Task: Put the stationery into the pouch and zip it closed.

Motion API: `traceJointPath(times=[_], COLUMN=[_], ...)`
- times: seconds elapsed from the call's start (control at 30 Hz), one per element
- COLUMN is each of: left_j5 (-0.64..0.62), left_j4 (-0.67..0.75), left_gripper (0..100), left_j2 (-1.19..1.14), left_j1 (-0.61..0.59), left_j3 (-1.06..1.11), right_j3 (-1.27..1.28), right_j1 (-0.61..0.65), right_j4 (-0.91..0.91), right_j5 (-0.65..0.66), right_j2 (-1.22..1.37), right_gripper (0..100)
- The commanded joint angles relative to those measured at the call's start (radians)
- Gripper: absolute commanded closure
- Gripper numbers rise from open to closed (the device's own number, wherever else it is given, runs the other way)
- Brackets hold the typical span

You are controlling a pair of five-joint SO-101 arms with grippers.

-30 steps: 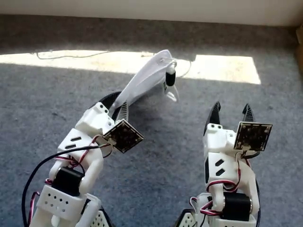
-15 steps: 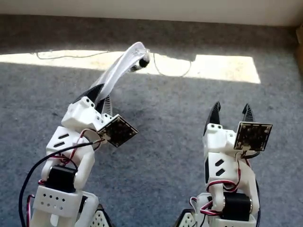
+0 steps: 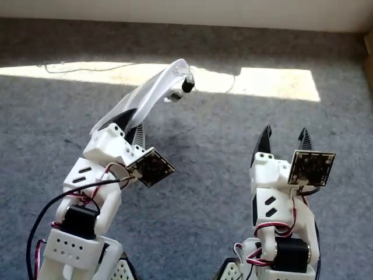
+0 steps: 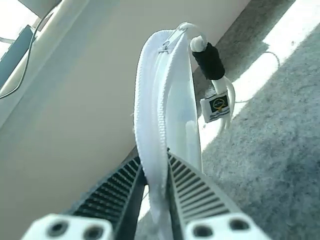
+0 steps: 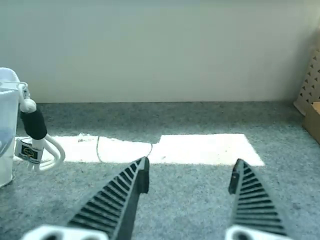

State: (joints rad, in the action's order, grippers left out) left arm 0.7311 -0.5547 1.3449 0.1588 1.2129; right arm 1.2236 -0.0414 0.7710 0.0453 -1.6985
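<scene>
Left gripper is clamping the slim white pouch, black toggle dangling; beside the pouch, right gripper is gaping, empty.

The pouch in the left tool: its lower end is hidden between the ribbed fingers and cut off by the frame edge, and its walls are see-through. The print on the hanging tag is too small to make out. In the right wrist view the frame edge cuts off all but a strip of the pouch. In the high view the bases of both arms run off the lower edge
</scene>
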Motion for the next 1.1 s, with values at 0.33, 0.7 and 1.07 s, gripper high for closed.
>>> traceJointPath(times=[0.33, 0.7, 1.07], left_j5=[-0.133, -0.311, -0.445], left_j4=[-0.140, -0.302, -0.460], left_gripper=[87, 76, 74], left_j2=[0.018, 0.018, 0.018], left_j1=[0.119, 0.154, 0.154], left_j3=[-0.077, -0.194, -0.348], right_j3=[-0.010, -0.010, -0.002], right_j1=[0.013, 0.013, 0.013], right_j4=[-0.004, -0.004, -0.028], right_j5=[-0.011, -0.011, -0.011], right_j2=[0.001, 0.001, 0.001], right_gripper=[75.3, 75.3, 75.3])
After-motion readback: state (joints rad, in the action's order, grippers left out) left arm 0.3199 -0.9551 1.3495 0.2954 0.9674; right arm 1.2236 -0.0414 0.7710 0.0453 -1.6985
